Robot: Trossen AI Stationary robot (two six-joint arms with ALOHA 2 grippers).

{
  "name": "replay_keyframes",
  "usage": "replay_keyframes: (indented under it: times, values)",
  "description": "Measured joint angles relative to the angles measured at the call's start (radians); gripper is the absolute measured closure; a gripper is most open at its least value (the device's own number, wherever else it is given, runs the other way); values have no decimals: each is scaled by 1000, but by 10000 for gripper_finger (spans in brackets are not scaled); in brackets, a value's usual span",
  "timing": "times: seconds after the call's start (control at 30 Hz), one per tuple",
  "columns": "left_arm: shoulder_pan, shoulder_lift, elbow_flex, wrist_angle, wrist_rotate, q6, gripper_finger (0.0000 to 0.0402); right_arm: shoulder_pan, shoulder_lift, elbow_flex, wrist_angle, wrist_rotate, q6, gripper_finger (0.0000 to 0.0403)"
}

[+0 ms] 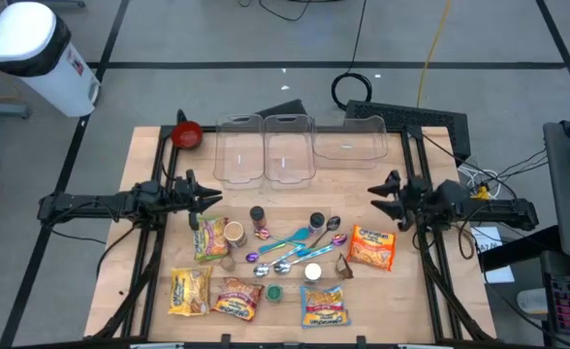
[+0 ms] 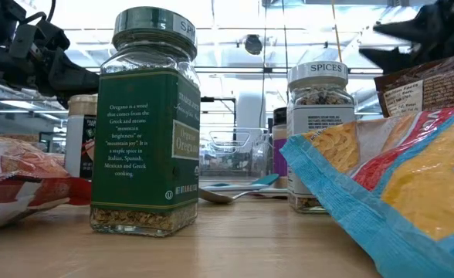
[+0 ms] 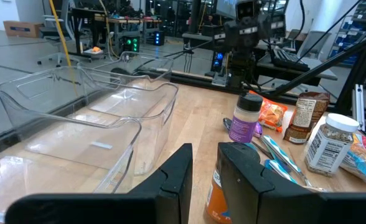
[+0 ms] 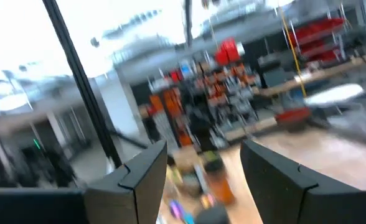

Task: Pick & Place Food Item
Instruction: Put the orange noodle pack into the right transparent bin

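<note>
Clutter is your danger: your right gripper [image 1: 375,199], jaws wide and empty, could knock a spice jar [image 1: 317,224] reaching the orange noodle packet [image 1: 372,247]; left gripper [image 1: 217,199] waits, jaws narrow.

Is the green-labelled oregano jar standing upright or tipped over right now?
Upright. In the low view the green-labelled glass oregano jar stands on its base on the wooden table, dark lid on top, label text level.

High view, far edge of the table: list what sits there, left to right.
Red bowl → first clear bin → second clear bin → third clear bin.
</note>
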Motion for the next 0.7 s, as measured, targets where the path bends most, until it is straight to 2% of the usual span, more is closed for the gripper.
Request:
replay_keyframes:
  times: [0.17, 0.43, 0.53, 0.6, 0.7]
  values:
    - [0, 0, 0, 0, 0, 0, 321, 0, 0, 0, 160, -2, 25, 206]
    - [0, 0, 0, 0, 0, 0, 321, 0, 1, 0, 189, 3, -32, 206]
    - [0, 0, 0, 0, 0, 0, 321, 7, 22, 22, 239, -38, -45, 200]
    - [0, 0, 0, 0, 0, 0, 321, 27, 69, 68, 216, -91, -47, 185]
    - [0, 0, 0, 0, 0, 0, 321, 69, 180, 184, 50, -149, -44, 153]
